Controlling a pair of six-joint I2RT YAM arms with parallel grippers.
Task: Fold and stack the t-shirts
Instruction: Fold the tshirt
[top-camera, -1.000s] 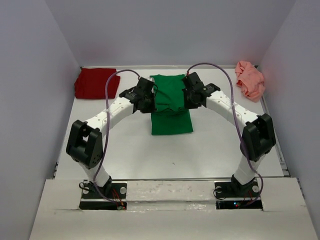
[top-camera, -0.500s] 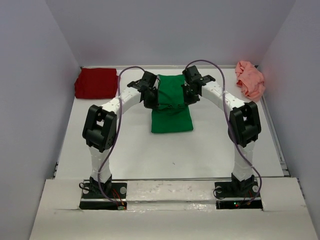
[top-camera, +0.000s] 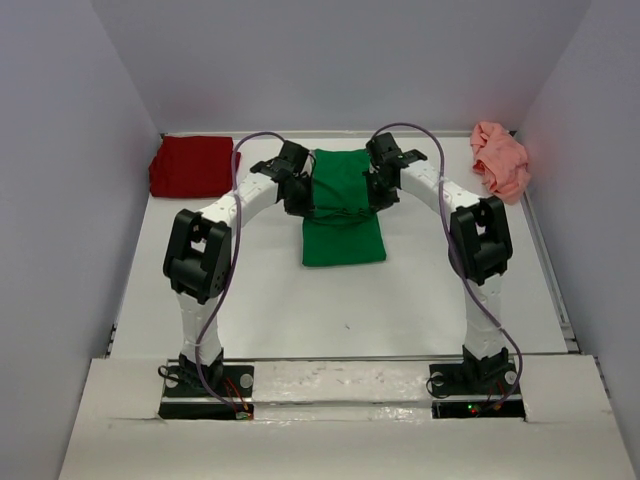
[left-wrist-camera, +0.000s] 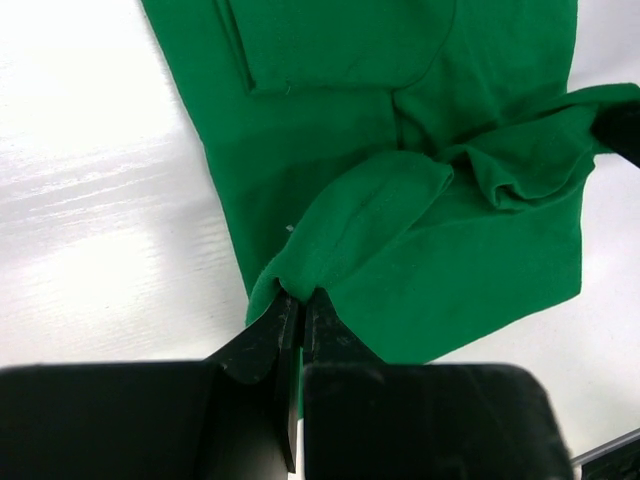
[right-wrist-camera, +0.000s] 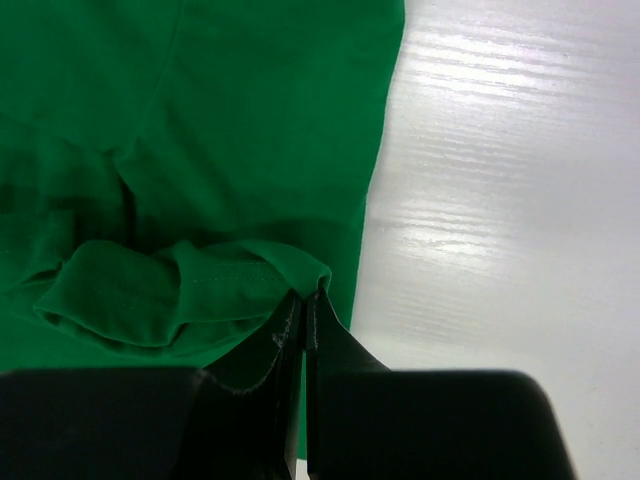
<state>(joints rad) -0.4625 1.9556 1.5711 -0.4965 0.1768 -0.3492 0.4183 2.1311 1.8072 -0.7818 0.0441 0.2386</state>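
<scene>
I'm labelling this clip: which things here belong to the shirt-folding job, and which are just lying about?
Job: green t-shirt, pinched by left end effector and right end effector; folded red t-shirt; crumpled pink t-shirt.
Not the job: white table; grey walls.

No legible text, label, brand, number or sign in any of the three views.
</scene>
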